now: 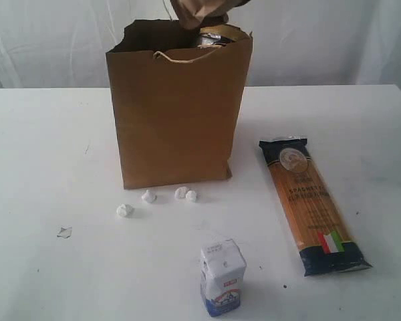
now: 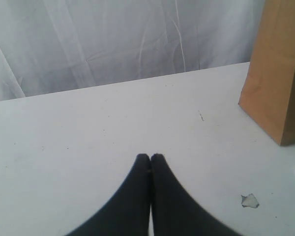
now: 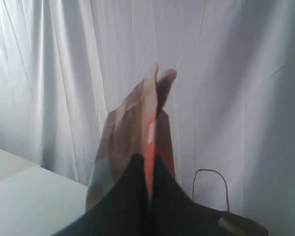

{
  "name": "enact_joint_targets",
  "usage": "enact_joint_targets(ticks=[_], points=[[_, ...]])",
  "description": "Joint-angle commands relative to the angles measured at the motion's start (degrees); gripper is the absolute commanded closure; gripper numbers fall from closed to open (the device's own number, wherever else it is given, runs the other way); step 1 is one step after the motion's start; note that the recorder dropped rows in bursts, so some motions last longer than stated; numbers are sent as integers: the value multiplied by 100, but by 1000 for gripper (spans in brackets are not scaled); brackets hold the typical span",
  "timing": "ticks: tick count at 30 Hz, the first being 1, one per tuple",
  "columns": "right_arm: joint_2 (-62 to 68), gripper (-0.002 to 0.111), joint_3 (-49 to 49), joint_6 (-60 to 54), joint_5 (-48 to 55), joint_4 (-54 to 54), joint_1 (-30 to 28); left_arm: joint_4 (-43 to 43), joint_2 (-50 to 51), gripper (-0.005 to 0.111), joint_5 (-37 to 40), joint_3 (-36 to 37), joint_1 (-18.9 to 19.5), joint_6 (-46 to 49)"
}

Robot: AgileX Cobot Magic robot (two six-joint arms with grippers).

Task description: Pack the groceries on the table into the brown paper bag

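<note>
The right claw [image 3: 149,161] is clamped on the brown pouch [image 3: 132,123] over the brown paper bag [image 1: 174,114], the left claw [image 2: 150,158] is pinched together with nothing in it, and the spaghetti packet [image 1: 311,207] and small carton [image 1: 222,277] are not yet off the worktop [image 1: 47,140]

Spaghetti packet [image 1: 312,207], 4 o'clock of brown paper bag [image 1: 177,114]: faint "SPAGHETTI" lettering, tricolour flag [image 1: 331,241]. Small white-blue carton [image 1: 222,277]: print unreadable.
</note>
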Motion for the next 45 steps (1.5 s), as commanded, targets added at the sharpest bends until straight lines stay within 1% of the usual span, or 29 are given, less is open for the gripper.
enact_joint_targets(ticks=[1,5,12,19,22,28,31,37,45], points=[[314,108,-19,-163,-930,16,3,-45,-17,107,-60,20,11,-8],[690,108,-65,-260,-1550,-14,3,-45,-17,107,-60,20,11,-8],[1405,108,-430,-260,-2054,-871,3,-45,-17,107,-60,20,11,-8],[2269,108,-888,-260,-2124,-1162,-7,-45,-17,107,-60,20,11,-8],[2561,108,-1003,-283,-2323,-1191,-7,-45,-17,107,-60,20,11,-8],[3038,108,-1017,-415,-2663,-1187,-300,-45,-17,107,-60,20,11,-8],[3180,108,-1017,-415,-2698,-1175,-411,-45,-17,107,-60,20,11,-8],[3352,108,-1063,-415,-2611,-1175,-434,-45,-17,107,-60,20,11,-8],[3355,108,-1063,-382,-2040,-1175,-392,-45,-17,107,-60,20,11,-8]])
